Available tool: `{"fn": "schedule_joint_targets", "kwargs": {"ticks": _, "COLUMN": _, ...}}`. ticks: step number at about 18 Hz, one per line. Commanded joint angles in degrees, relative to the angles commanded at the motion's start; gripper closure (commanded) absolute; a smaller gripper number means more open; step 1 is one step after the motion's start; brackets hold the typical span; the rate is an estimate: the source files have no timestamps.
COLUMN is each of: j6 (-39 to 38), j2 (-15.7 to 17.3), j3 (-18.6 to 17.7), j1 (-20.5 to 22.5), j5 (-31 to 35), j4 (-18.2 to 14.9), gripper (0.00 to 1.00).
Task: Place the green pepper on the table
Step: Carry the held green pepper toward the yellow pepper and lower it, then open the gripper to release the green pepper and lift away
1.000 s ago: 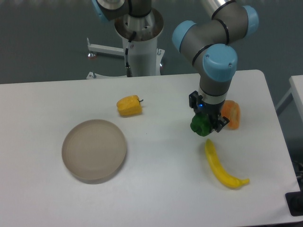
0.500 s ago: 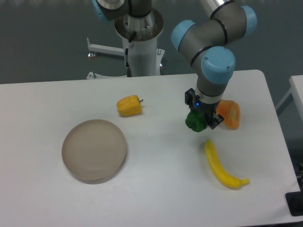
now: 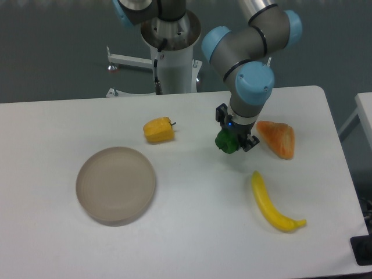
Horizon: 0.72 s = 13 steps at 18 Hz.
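Observation:
The green pepper (image 3: 226, 142) is small, dark green and glossy, held between the fingers of my gripper (image 3: 233, 141) at the middle right of the white table (image 3: 192, 232). The gripper points down and is shut on the pepper. The pepper hangs well above the tabletop. The arm's blue-capped wrist hides the top of the pepper.
A yellow-orange pepper (image 3: 158, 129) lies left of the gripper. A round beige-grey plate (image 3: 115, 184) sits at the left. An orange wedge-shaped piece (image 3: 278, 138) lies right of the gripper. A yellow banana-like piece (image 3: 273, 203) lies at the front right. The robot base (image 3: 171, 52) stands behind.
The gripper has moved left and away from the camera with the green pepper in it, uncovering the orange piece. Nothing else has moved.

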Motion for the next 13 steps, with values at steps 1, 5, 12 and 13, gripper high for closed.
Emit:
{"fn": "schedule_joint_targets", "kwargs": {"ticks": 1, "j6": 0.3, "j2": 0.1, "j3": -0.9, "j1": 0.1, "j5": 0.0, "j4": 0.0, "gripper": 0.81}}
{"fn": "schedule_joint_targets", "kwargs": {"ticks": 5, "j6": 0.8, "j2": 0.1, "j3": -3.4, "j1": 0.0, "j5": -0.1, "j4": 0.0, "gripper": 0.64}}
{"fn": "schedule_joint_targets", "kwargs": {"ticks": 12, "j6": 1.8, "j2": 0.9, "j3": -2.8, "j1": 0.2, "j5": 0.2, "j4": 0.1, "gripper": 0.0}}
{"fn": "schedule_joint_targets", "kwargs": {"ticks": 13, "j6": 1.8, "j2": 1.0, "j3": -2.4, "j1": 0.4, "j5": 0.2, "j4": 0.0, "gripper": 0.0}}
